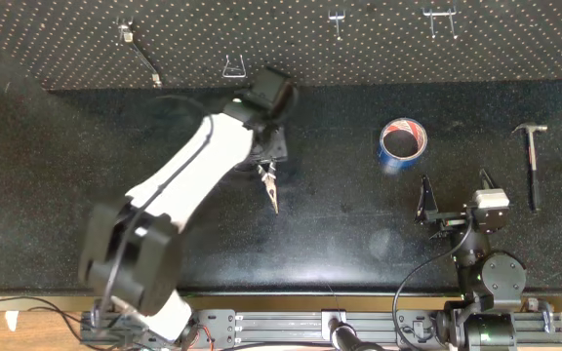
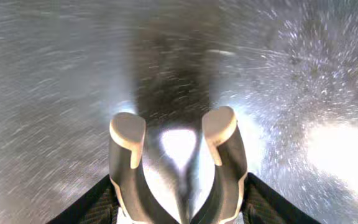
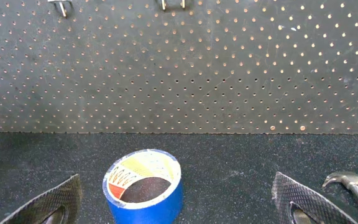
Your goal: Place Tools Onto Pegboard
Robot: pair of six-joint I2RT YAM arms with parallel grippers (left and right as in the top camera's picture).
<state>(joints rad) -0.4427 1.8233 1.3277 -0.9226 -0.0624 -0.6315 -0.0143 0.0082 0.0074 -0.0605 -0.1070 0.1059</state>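
Hazard, top view: left arm (image 1: 188,171) holds the pliers (image 1: 271,190) above mid-tabletop (image 1: 340,244); a knock could skew them. Open room toward the pegboard (image 1: 359,49); tape (image 1: 403,143) and hammer (image 1: 532,166) lie well right. Left wrist view: left fingers (image 2: 127,132) closed on the pliers, bright patch between the handles. Right wrist view: right fingers (image 3: 53,200) wide apart, empty, tape just ahead.

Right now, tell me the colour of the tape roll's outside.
The tape roll is blue outside, clearest in the right wrist view.
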